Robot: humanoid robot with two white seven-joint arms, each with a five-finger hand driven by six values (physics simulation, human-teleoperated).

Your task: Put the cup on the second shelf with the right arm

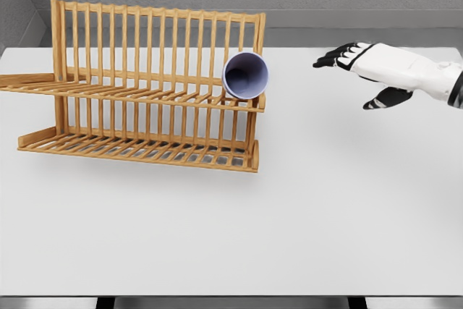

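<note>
On the rack's (pixel 152 85) upper shelf, far right end, the cup (pixel 245 75) stands upright and unheld, since the right hand (pixel 362 70) hangs well apart, fingers spread and empty

The right arm (pixel 434 77) runs off the picture's right edge past the wrist, well to the right of the wooden rack (pixel 145 85). The cup (pixel 245 75) on the rack's upper shelf hides its own base behind the open mouth. Slats screen the wall behind.
</note>
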